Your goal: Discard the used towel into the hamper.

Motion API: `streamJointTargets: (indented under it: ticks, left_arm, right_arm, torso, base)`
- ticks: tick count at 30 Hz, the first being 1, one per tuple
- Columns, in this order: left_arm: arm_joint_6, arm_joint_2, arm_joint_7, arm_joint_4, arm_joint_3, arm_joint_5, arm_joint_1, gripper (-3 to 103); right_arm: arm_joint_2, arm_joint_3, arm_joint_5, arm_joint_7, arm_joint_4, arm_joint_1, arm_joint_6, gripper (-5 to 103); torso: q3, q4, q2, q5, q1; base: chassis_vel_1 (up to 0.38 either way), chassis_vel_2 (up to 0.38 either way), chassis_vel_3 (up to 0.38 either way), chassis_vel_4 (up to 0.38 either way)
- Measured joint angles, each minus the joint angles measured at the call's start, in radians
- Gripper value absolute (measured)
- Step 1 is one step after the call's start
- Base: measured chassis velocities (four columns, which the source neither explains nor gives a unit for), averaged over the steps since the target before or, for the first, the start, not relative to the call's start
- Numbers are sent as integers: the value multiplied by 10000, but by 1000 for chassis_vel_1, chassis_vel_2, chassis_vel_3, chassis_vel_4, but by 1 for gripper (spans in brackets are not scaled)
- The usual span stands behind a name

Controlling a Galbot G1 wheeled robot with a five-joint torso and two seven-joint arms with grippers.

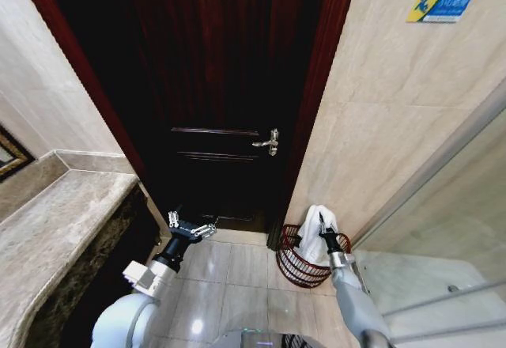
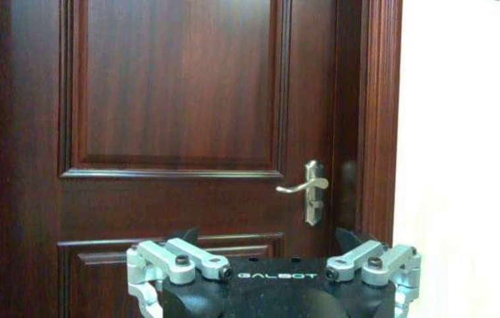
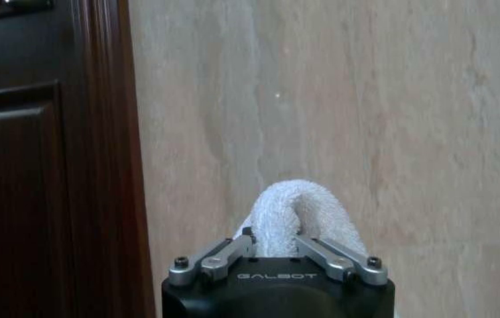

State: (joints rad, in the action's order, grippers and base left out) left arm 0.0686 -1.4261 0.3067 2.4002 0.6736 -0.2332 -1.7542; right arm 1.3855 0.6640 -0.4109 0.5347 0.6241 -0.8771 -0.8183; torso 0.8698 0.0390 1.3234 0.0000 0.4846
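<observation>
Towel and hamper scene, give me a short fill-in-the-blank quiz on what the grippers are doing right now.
1. The right gripper is shut on the white ____.
2. The towel hangs over the round wire ____ on the floor.
3. The left gripper holds nothing; its fingers are ____.
4. The left gripper faces a dark wooden ____.

Missing words: towel; hamper; open; door.

Hamper (image 1: 300,259) hemmed by wall (image 1: 395,126) and door (image 1: 221,87); floor (image 1: 229,277) seemingly open
</observation>
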Motion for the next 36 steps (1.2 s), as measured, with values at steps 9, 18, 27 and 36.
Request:
streamJointTargets:
  ticks: [9,18,27,36]
  left_arm:
    - [0,0,0,0,-1,0,0,100]
    - [1,0,0,0,0,0,0,100]
    - [0,0,0,0,0,0,0,100]
    - [0,0,0,0,0,0,0,100]
  right_arm:
    - [5,114,413,-155,-752,-96,506,7]
    - [34,331,1046,-585,-1110,-76,1708,7]
    - [28,599,2693,-2227,-1090,274,3907,7]
    - [-298,585,2497,-2391,-1729,754,5878,7]
  torso:
    - [0,-1,0,-2,0]
    - [0,-2,0,0,0]
    - [0,-2,1,-1,-1]
    - [0,-3,1,-2,0]
  base:
    - [0,0,0,0]
    - [0,0,0,0]
    - [0,0,0,0]
    - [0,0,0,0]
